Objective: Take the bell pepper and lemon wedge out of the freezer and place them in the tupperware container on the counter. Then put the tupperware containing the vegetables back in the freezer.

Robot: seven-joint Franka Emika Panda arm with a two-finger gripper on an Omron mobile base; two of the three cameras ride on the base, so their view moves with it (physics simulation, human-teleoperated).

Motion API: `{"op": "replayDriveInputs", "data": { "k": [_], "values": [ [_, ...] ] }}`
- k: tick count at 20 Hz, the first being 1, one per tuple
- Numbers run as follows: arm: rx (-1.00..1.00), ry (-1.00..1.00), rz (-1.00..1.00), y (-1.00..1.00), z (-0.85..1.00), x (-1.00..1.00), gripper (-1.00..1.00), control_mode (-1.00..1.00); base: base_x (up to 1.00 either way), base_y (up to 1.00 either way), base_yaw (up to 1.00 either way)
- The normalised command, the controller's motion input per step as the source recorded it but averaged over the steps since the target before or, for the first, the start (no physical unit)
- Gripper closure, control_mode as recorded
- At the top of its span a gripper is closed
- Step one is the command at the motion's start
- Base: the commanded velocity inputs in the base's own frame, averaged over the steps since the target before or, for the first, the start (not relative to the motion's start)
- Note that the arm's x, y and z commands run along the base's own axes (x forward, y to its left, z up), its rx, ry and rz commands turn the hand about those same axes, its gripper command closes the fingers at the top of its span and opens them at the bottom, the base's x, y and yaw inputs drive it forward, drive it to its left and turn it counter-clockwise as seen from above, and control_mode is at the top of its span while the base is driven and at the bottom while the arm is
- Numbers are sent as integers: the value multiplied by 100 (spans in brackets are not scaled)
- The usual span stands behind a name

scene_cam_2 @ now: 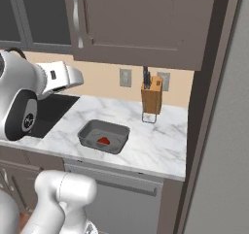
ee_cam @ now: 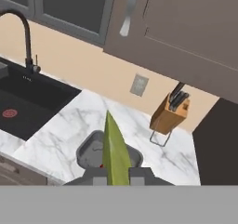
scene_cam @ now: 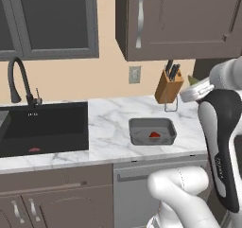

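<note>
The freezer stands at the far right as a broad grey panel, its inside hidden from these views, so whether its door is open cannot be told. Left of it runs the counter, white marble with grey veins over brown-grey cabinets, with dark upper cabinets on the beige wall above. A black sink with a curved dark faucet sits at the left end, something small and red lying in its basin. A wooden knife block stands far against the wall beside an outlet. Near the front edge, between sink and knife block, lies the container, and the pepper already rests inside it, so that half of the fetching looks done. The gripper is clamped on the wedge, a yellow-green sliver standing up between the finger tips; in the hand view it hangs above and nearer than the container, well apart from it, and in the left base view a green tip shows at the hand on the far right. By my reckoning, what remains is lowering the wedge in beside the pepper, letting go, then carrying the loaded container into the freezer.
</note>
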Motion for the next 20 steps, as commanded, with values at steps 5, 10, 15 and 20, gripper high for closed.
{"op": "replayDriveInputs", "data": {
  "k": [5, 10, 15, 20],
  "values": [
    [-5, 22, 0, 5, -48, 43, 100, -100, 0, 0, 0],
    [-2, 22, 0, 6, -62, 30, 100, -100, 0, 0, 0],
    [-1, 25, 1, 3, -70, 15, 100, -100, 0, 0, 0],
    [0, 31, 1, 0, -54, 22, 100, -100, 0, 0, 0]
  ]
}}
